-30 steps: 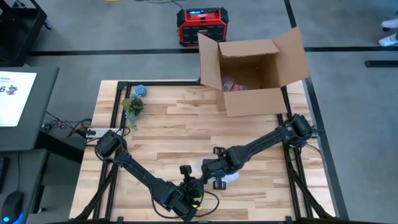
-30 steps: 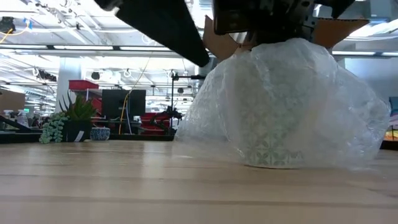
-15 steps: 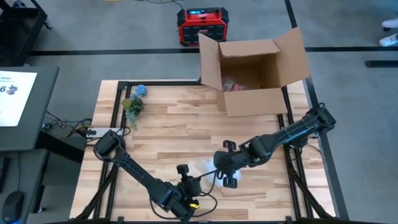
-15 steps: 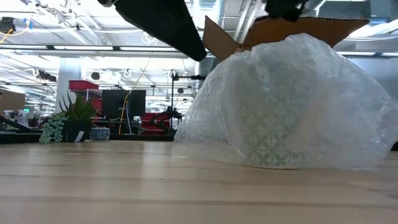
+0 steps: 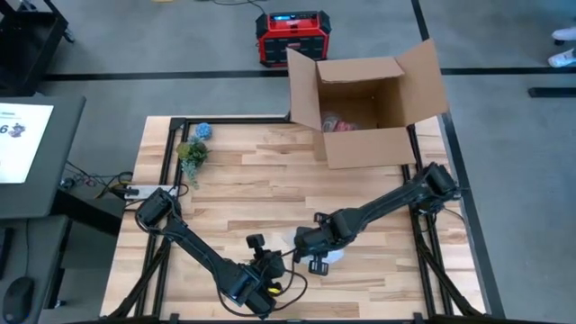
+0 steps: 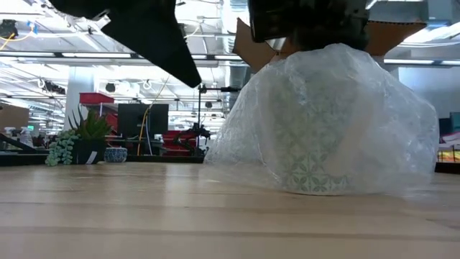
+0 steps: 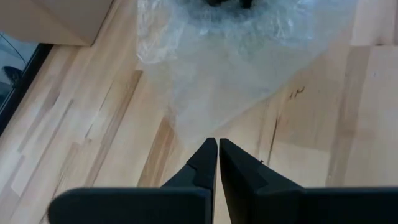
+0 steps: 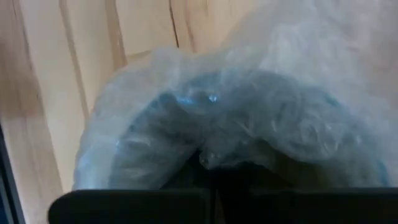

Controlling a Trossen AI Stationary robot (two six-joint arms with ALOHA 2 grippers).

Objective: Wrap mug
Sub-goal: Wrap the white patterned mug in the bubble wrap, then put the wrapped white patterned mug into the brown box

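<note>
A white mug with a green pattern (image 6: 316, 155) stands upright on the table under a sheet of clear bubble wrap (image 6: 381, 122) draped over it like a tent. My right gripper (image 5: 315, 254) sits on top of the mound (image 6: 309, 25), fingers together. My left gripper (image 7: 217, 144) is shut and well above the wood at the table's near edge (image 5: 259, 267). Its fingertips hang in the air, clear of the wrap's near corner (image 7: 194, 134), which lies flat on the table. They do not touch it. My right gripper comes down from above onto the wrap over the mug's top (image 8: 206, 157), where the film puckers at the fingertips. The gripper's own body hides the contact, so I cannot tell whether it presses the film or pinches a fold. The mug stays standing on the table.
An open cardboard box (image 5: 369, 108) stands at the table's far right edge with something inside. A small potted plant (image 5: 192, 153) and a blue object (image 5: 203, 130) sit at the far left corner. Bare wood lies between them and the mug.
My right gripper lifted off the mound and swung toward the table's right, then came back down onto its top. My left gripper has drawn back toward the table's left. The wrap's right side, which had puffed out, now lies closer to the mug.
</note>
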